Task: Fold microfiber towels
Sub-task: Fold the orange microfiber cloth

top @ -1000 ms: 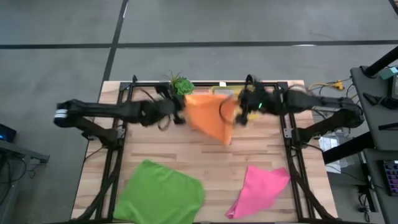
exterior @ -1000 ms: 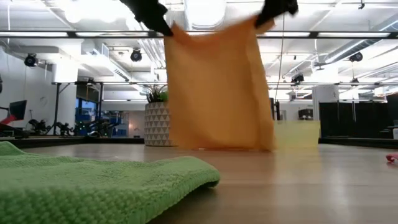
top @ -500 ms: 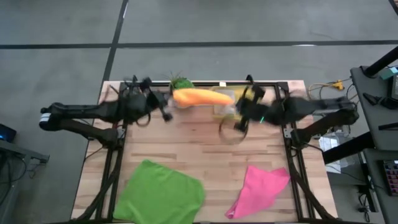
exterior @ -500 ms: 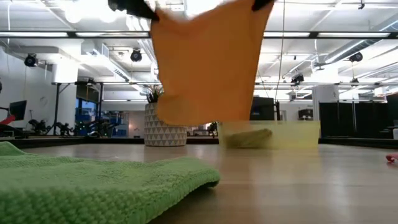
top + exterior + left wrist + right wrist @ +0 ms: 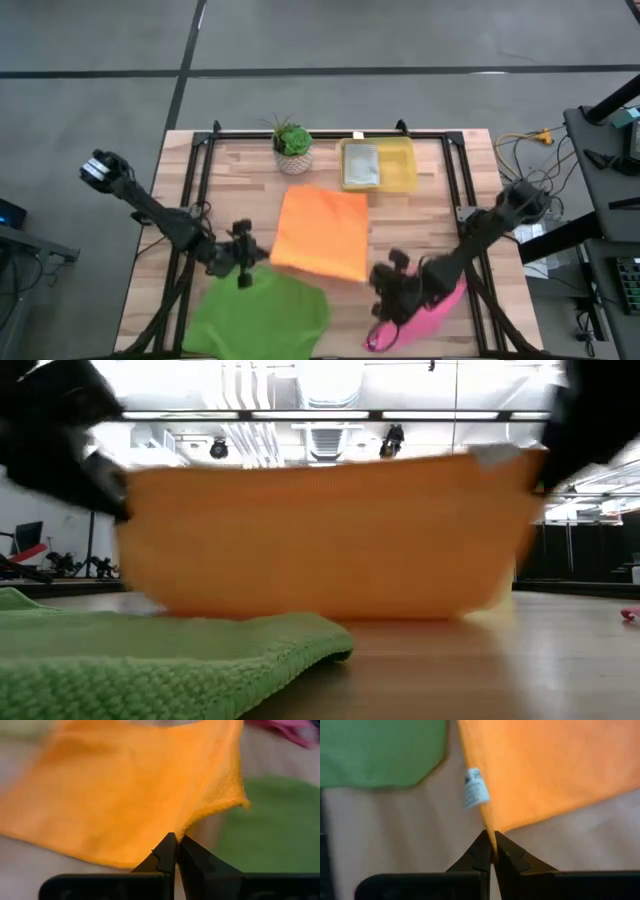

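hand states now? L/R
Left hand: closed, pinching a corner of the orange towel.
Right hand: closed on the orange towel's other near corner.

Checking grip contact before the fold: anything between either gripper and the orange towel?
Nothing visible. The left gripper is shut on one near corner of the orange towel, the right gripper on the other, beside its white tag. The green towel and pink towel lie closer in, under the arms.
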Motion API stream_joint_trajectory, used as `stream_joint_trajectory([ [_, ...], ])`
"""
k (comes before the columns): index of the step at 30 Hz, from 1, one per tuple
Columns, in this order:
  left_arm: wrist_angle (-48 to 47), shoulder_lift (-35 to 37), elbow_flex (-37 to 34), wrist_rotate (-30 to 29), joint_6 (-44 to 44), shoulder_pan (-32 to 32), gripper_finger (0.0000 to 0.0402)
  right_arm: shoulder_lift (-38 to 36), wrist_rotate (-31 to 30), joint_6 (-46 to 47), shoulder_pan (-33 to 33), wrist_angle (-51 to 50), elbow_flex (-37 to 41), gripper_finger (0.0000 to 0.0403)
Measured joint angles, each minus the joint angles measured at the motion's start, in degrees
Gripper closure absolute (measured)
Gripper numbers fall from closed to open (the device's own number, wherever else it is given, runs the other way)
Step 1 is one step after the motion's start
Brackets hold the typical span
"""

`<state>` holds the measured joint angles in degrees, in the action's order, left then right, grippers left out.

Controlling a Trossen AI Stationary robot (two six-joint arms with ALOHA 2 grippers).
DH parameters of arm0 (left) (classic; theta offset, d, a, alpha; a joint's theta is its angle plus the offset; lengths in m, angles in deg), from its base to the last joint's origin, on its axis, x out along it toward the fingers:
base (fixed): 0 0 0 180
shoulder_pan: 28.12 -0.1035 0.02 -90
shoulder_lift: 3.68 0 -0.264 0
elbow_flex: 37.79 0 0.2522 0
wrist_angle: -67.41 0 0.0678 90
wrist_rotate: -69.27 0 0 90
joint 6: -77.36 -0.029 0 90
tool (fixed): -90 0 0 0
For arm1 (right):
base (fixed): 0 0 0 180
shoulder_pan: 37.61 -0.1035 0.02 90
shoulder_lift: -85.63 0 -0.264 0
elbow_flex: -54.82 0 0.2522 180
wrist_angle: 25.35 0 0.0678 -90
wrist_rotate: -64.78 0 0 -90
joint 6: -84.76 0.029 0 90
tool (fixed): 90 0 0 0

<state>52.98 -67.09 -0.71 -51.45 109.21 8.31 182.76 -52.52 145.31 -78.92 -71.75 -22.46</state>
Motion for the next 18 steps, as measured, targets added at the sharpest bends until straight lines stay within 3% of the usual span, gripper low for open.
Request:
stream_joint_trajectory([
  [3, 12.4, -5.0, -3.1, 4.1, 4.2, 2.5, 0.0401, 1.2, -1.0, 11.4, -2.9, 2.7, 2.0, 0.0394],
  [7, 24.2, -11.4, -3.7, 5.2, 5.4, 3.2, 0.0401, -0.4, -0.3, 11.4, -3.5, 2.9, 2.7, 0.0394],
  [13, 25.6, -14.2, -1.7, 2.5, 5.3, 2.3, 0.0401, -5.5, -0.4, 5.8, 0.1, 1.3, 2.1, 0.0394],
  [18, 25.5, -13.1, -2.5, -4.2, 5.4, 2.2, 0.0401, -9.8, -0.3, 1.5, 6.0, -2.6, 3.0, 0.0394],
])
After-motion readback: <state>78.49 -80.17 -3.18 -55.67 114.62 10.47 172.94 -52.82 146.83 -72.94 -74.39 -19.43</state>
